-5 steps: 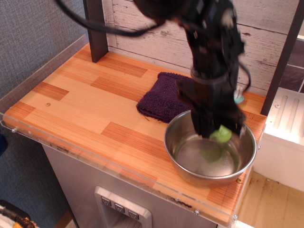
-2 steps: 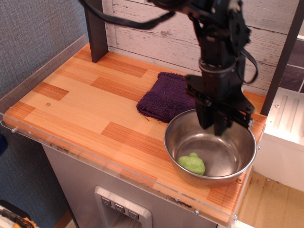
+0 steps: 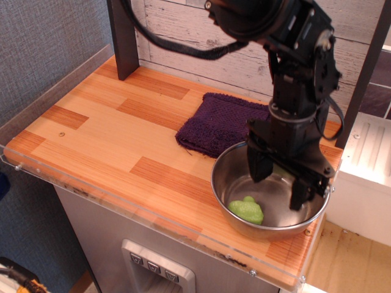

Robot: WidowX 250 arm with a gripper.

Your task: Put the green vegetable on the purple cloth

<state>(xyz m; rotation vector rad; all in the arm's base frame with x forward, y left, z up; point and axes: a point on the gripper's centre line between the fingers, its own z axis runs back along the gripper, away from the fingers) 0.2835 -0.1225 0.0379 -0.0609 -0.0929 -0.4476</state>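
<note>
The wooden surface [image 3: 110,140] has a steel bowl [image 3: 227,180] near its front right corner. The green vegetable [image 3: 247,210] lies sideways in the bowl's front, long side running left to right. The fingers [image 3: 278,181] are spread wide and hold nothing, just above and right of it, and the purple cloth [image 3: 214,125] sits behind the bowl.

This looks like a robot test stand dressed as a play kitchen rather than a real home kitchen: a small wood-pattern countertop [image 3: 122,131] edged in clear acrylic sits on a grey toy cabinet with moulded push buttons [image 3: 157,267]. Behind it is a whitewashed plank backdrop [image 3: 201,36], with grey fabric partition wall [image 3: 43,36] on the left. Kitchen props, a steel bowl [image 3: 229,186] and a purple terry cloth [image 3: 214,125], sit beneath a black cabled robot arm [image 3: 299,79].
</note>
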